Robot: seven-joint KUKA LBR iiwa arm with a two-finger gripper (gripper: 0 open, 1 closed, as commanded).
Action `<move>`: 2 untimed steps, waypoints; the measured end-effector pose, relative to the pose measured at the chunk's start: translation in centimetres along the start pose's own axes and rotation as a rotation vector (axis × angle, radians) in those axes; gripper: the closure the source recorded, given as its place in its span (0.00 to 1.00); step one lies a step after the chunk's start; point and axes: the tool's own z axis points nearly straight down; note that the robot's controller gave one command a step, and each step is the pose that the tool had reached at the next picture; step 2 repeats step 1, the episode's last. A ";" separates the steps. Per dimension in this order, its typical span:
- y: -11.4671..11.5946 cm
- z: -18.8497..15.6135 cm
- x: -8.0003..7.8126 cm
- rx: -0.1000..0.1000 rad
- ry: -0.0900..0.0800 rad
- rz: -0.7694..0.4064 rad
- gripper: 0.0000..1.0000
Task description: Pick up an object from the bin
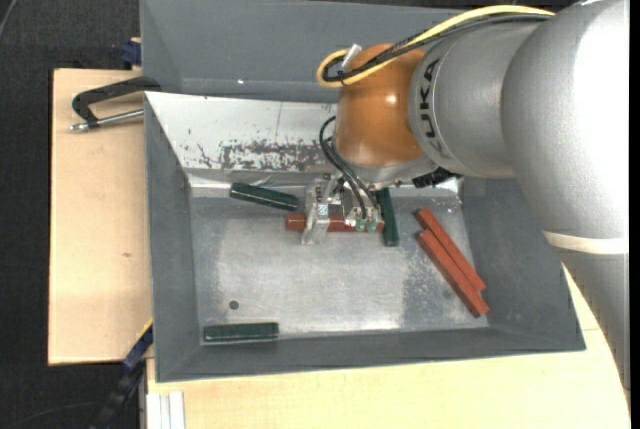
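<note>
Tool (335, 209) over small red bar (297, 223), arm (490, 107) lettered "UKA"

Gripper (333, 210) — over red block (298, 223)

Bright, even light; glare on bin (230, 122) back wall; sheen on arm (545, 87).

Grey bin (170, 247); two red sticks (452, 262); dark green bar (240, 331)
</note>
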 end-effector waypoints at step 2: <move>-3.0 -15.6 1.1 0.000 -0.006 0.016 1.00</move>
